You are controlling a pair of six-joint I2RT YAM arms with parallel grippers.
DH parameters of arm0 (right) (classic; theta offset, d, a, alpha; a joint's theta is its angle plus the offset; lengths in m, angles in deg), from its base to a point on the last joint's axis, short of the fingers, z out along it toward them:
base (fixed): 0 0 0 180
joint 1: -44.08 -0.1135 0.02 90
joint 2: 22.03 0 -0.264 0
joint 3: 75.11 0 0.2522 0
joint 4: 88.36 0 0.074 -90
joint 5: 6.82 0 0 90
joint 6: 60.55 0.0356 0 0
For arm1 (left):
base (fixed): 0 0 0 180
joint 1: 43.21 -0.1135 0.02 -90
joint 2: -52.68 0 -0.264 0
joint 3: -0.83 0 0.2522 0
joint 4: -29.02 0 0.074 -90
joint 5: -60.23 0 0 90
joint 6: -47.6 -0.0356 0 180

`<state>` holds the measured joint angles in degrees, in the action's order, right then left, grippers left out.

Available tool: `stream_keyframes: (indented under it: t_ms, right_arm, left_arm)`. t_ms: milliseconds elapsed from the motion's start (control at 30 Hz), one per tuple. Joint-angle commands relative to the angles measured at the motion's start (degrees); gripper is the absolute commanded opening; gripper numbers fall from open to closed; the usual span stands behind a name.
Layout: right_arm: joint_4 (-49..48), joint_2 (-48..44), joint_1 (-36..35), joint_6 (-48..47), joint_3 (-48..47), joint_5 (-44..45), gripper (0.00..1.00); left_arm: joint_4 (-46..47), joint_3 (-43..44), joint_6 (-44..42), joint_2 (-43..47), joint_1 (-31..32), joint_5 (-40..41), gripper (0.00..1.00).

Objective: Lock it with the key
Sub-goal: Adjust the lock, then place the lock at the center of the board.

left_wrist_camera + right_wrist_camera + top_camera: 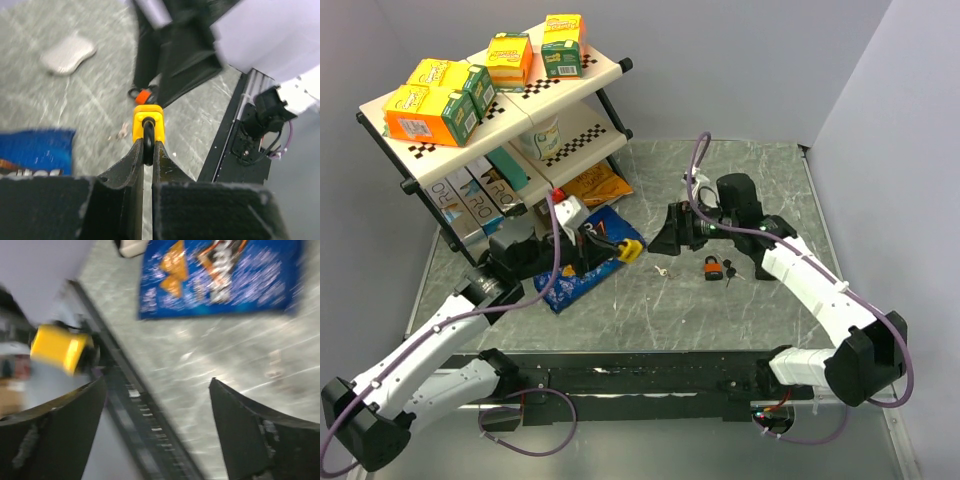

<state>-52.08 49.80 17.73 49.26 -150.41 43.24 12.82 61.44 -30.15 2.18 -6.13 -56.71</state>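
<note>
We see two arms built alike: the left arm [430,345] and the right arm [810,285] both wear smooth white plastic shells, dotted with small dark screws and broken by bulky rounded black joint housings [865,365]. A thin purple cable [553,250] runs along each arm. The left gripper [148,150] has matte, grainy black wedge-shaped fingers [127,167]. The right gripper [157,382] has broad, tapered black fingers [250,420] with pale scuffs.

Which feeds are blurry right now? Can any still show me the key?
Right wrist: heavy motion smear, blue bag streaked. Left wrist: yellow padlock sharp, background soft. Top external: crisp, evenly lit; the key tiny but visible.
</note>
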Motion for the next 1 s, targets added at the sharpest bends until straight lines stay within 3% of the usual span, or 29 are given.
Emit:
stream_keyframes:
  t_ms: [0, 133, 367, 567, 833, 933, 967]
  right_arm:
    - [3.76, -2.13, -0.02, -23.20, -2.45, 4.87, 0.98]
    - [2.17, -6.52, -1.59, -27.98, -0.78, 4.26, 0.99]
    - [0.07, -8.29, -15.46, -33.17, -3.15, 11.81, 0.99]
    - [-2.39, -6.27, -20.76, -36.77, -2.36, 17.70, 0.99]
    - [-7.66, -3.63, -24.89, -39.67, -2.10, 30.00, 0.93]
    - [-8.63, -3.19, -25.59, -40.29, -1.92, 31.41, 0.87]
    - [-9.07, -3.19, -25.77, -40.38, -1.74, 31.68, 0.79]
  left_arm:
    - [-0.81, 2.54, 6.37, -1.61, -5.43, -7.06, 0.01]
    - [-1.34, 3.42, 10.15, -4.60, -5.88, -10.23, 0.01]
    - [4.54, 2.46, 17.27, -7.77, -5.88, -13.05, 0.01]
    - [8.41, 1.49, 20.88, -7.68, -5.79, -12.35, 0.01]
    - [9.38, 0.52, 22.11, -6.89, -5.44, -11.38, 0.01]
    - [9.82, 0.43, 22.55, -6.89, -5.44, -11.29, 0.01]
    - [9.91, 0.43, 22.64, -6.89, -5.44, -11.38, 0.01]
